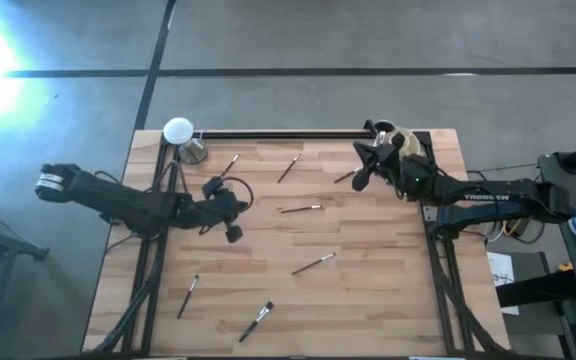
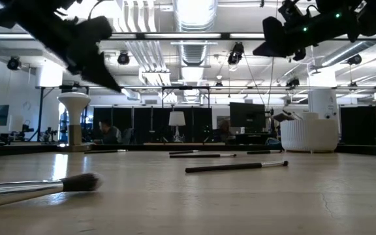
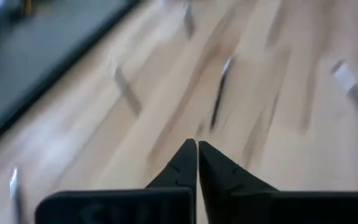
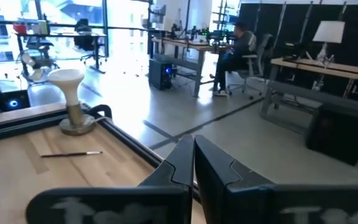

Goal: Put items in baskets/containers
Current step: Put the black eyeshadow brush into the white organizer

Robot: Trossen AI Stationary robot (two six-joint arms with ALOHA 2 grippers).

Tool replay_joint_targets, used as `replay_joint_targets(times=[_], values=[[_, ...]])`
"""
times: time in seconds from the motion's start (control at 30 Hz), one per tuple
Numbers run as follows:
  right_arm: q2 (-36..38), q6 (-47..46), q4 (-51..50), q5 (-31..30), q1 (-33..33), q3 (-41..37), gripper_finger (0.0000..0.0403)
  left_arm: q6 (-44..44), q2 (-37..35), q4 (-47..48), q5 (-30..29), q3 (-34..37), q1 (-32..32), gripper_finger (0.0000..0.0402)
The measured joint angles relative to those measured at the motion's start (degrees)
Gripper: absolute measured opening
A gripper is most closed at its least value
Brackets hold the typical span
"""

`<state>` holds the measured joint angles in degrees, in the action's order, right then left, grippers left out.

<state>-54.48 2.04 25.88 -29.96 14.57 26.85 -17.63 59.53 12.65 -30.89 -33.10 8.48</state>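
Observation:
Several thin makeup brushes lie flat on the wooden table: (image 1: 230, 165), (image 1: 289, 168), (image 1: 346, 176), (image 1: 300, 209), (image 1: 313, 263), (image 1: 188, 295), and a fluffier-headed one (image 1: 256, 320), which is nearest in the low view (image 2: 38, 188). The round cream-white cup (image 1: 406, 138) stands at the far right corner (image 2: 309, 134), partly under the right arm. My left gripper (image 1: 233, 234) (image 3: 197, 148) hovers shut above the table's left middle. My right gripper (image 1: 360, 181) (image 4: 193, 144) is shut and raised just left of the cup.
A white funnel-shaped cup on a brass-coloured stand (image 1: 179, 131) (image 4: 70, 99) stands at the far left corner. A dark rail (image 1: 278, 133) runs along the far edge. Bare wood lies between the scattered brushes. People sit at desks in the room behind.

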Motion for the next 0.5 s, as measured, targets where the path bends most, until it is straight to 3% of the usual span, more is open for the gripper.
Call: replay_joint_targets(times=[0.2,0.5], values=[[0.00,0.05,0.05,-0.10,-0.86,0.05,0.0008,-15.37,1.53,16.15,2.90,-0.29,5.34,0.0001],[0.00,-0.39,0.03,-0.10,-0.96,0.05,0.0008,-47.27,7.42,28.42,4.42,-3.43,26.33,0.0001]])
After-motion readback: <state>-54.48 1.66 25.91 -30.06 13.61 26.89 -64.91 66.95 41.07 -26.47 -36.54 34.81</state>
